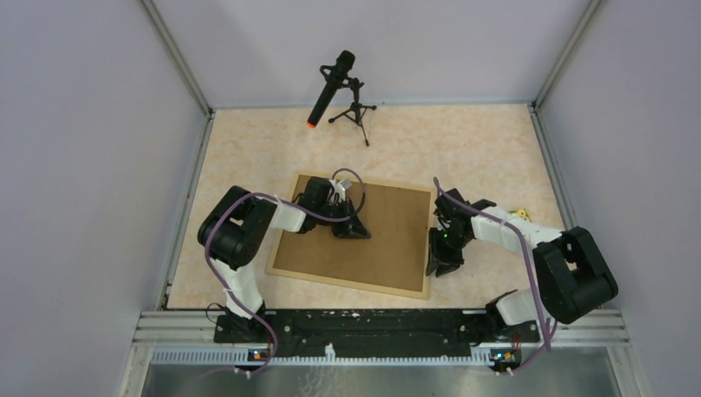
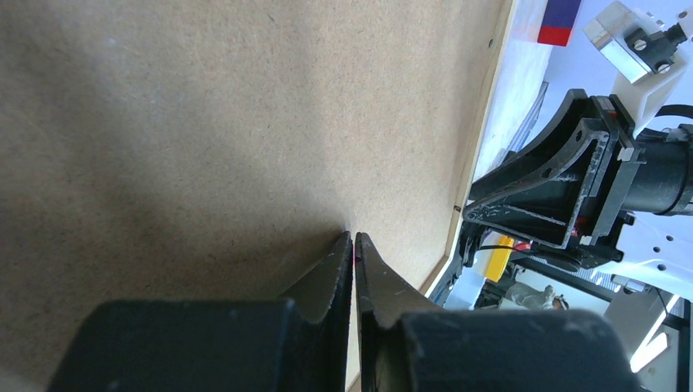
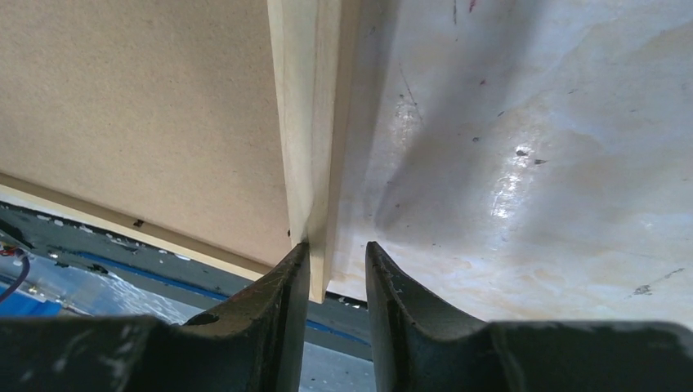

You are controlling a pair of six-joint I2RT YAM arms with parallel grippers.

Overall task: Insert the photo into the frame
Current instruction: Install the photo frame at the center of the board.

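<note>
The frame (image 1: 355, 284) of thin light wood lies flat on the table, with the brown backing board (image 1: 388, 240) filling it. The photo is hidden. My left gripper (image 1: 354, 231) is shut and empty, its tips resting on the backing board (image 2: 204, 122) near the middle. In the left wrist view the gripper (image 2: 354, 237) points toward the frame's right strip (image 2: 482, 139). My right gripper (image 1: 441, 266) is at the frame's right edge. In the right wrist view it (image 3: 337, 245) is open, and the wood strip (image 3: 306, 122) sits between the fingers, against the left one.
A black microphone (image 1: 335, 87) on a small tripod (image 1: 357, 112) stands at the back of the table. Grey walls close in the left, right and back. The bare table (image 3: 531, 122) shows to the right of the frame. The right arm (image 2: 572, 180) shows in the left wrist view.
</note>
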